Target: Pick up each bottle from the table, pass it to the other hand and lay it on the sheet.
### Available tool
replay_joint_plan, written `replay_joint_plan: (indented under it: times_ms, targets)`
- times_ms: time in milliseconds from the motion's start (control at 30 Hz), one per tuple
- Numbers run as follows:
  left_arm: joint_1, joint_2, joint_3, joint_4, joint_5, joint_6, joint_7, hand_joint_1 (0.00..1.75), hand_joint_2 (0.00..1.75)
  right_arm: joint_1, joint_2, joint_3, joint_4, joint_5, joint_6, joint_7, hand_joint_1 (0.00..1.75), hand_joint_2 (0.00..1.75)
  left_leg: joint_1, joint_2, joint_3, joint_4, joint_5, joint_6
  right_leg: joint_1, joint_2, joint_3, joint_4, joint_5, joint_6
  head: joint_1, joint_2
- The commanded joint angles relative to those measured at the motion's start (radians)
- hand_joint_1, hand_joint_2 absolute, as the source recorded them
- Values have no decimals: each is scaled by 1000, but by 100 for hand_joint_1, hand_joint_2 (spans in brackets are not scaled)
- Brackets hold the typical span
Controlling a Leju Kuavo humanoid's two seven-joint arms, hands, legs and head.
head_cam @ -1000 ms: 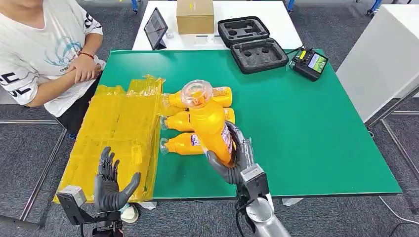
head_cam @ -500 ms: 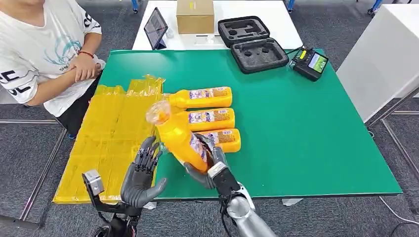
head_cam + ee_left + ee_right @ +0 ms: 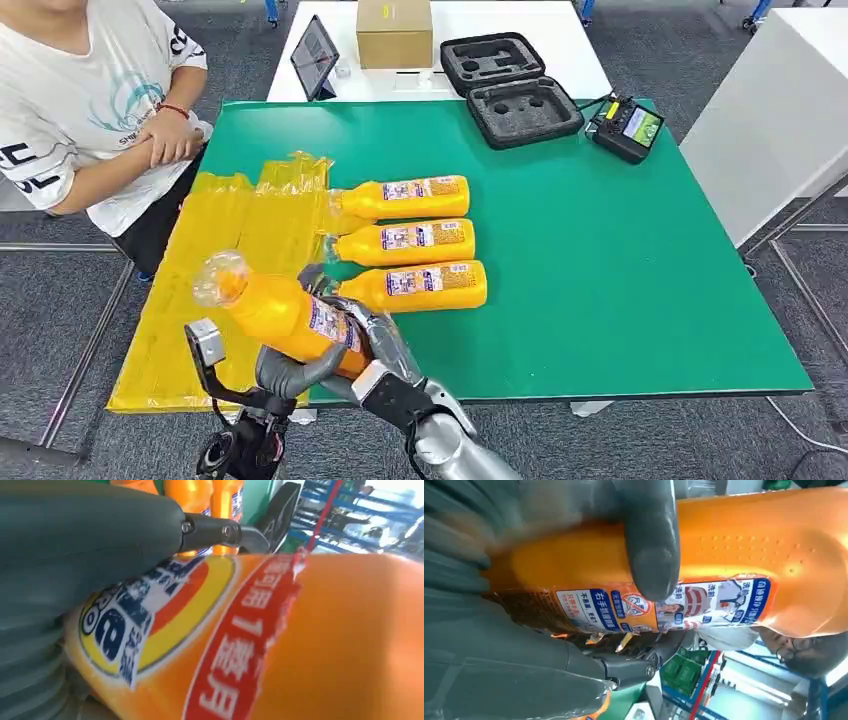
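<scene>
One bottle (image 3: 285, 315) gripped by both right hand (image 3: 375, 345) and left hand (image 3: 290, 368); three bottles (image 3: 405, 238) on table (image 3: 620, 260).

Hands and bottle hiding each other

The held bottle (image 3: 285, 315) is covering most of the left hand (image 3: 290, 368); the right hand (image 3: 378, 340) is hiding its base.

A sheet (image 3: 225, 270) covers the table's (image 3: 620, 290) left edge. Three bottles (image 3: 410, 240) lie side by side near the table's middle, just right of the sheet. A fourth bottle (image 3: 285, 315) is held above the front edge, over the sheet's right border, between both hands. A case (image 3: 510, 88) and a controller (image 3: 627, 128) sit along the back edge.
</scene>
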Motion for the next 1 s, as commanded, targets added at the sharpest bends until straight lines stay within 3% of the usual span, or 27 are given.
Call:
replay_joint_plan:
  times_ms: [33,433,1000]
  targets:
    - [-72,21,3,89,34,-14,-3,0,175,-37,6,147,136,53,36,23,175,175,0,-2,3,-1,0,-1,0,-1,3,-1,-1,-1,0,0]
    - [-2,27,68,3,59,-10,-23,0,175,-52,-14,120,261,80,41,48,175,175,1,-2,5,-1,-2,-1,1,-1,6,-2,-2,-1,0,0]
    - [-1,20,55,17,56,-15,-21,0,175,-58,-7,116,258,89,34,54,175,175,1,-3,4,0,-2,-1,1,-2,5,-1,-2,-1,0,0]
